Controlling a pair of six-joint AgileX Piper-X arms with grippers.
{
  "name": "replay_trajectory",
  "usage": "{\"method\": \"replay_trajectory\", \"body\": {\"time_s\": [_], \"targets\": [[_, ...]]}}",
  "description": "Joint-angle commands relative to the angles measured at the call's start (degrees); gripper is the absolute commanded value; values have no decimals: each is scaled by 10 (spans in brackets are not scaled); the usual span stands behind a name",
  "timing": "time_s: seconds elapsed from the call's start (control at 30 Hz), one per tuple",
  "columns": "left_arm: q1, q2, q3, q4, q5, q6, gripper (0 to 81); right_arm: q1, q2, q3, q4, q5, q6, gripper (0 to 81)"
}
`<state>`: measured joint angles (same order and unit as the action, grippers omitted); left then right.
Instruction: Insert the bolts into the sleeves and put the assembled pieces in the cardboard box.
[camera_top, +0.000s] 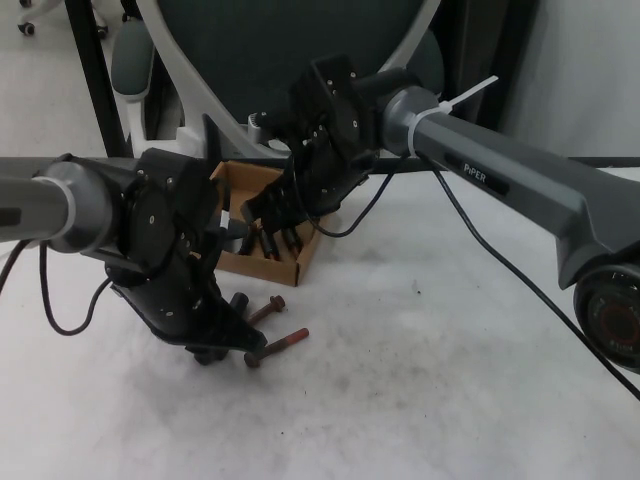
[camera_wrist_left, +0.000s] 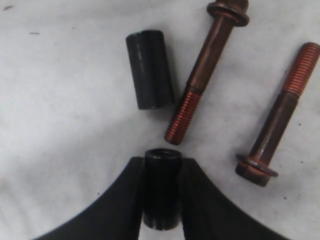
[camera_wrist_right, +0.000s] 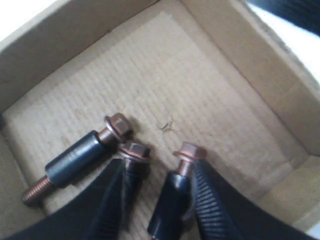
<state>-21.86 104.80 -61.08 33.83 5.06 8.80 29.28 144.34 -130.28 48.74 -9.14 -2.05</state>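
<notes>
Sleeve (camera_wrist_left: 161, 195) clamped tight in left gripper (camera_wrist_left: 161, 162), loose sleeve (camera_wrist_left: 150, 69) and two bolts (camera_wrist_left: 207, 70) lying just beyond its tips; right gripper (camera_wrist_right: 159, 167) parted inside cardboard box (camera_wrist_right: 240, 65), assembled piece (camera_wrist_right: 172, 205) between its fingers, two more assembled pieces (camera_wrist_right: 80, 157) lying beside.

A white surface (camera_top: 420, 380); beyond its far edge, a dark chair (camera_top: 300, 50), a black post (camera_top: 95, 70), pale floor (camera_top: 40, 90).
</notes>
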Motion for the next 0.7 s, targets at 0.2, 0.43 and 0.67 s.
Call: {"method": "replay_trajectory", "body": {"time_s": [0.2,0.43,0.67], "targets": [[6,-66,76,-93,-19,-16,8,-2,-42,-10,9,3,-12,377],[7,-163,161,-189,-17,-53,8,-2,-78,-10,60,-5,-46,377],[7,-288,257,-299,9,-88,8,4,-99,-9,129,-11,-76,377]]}}
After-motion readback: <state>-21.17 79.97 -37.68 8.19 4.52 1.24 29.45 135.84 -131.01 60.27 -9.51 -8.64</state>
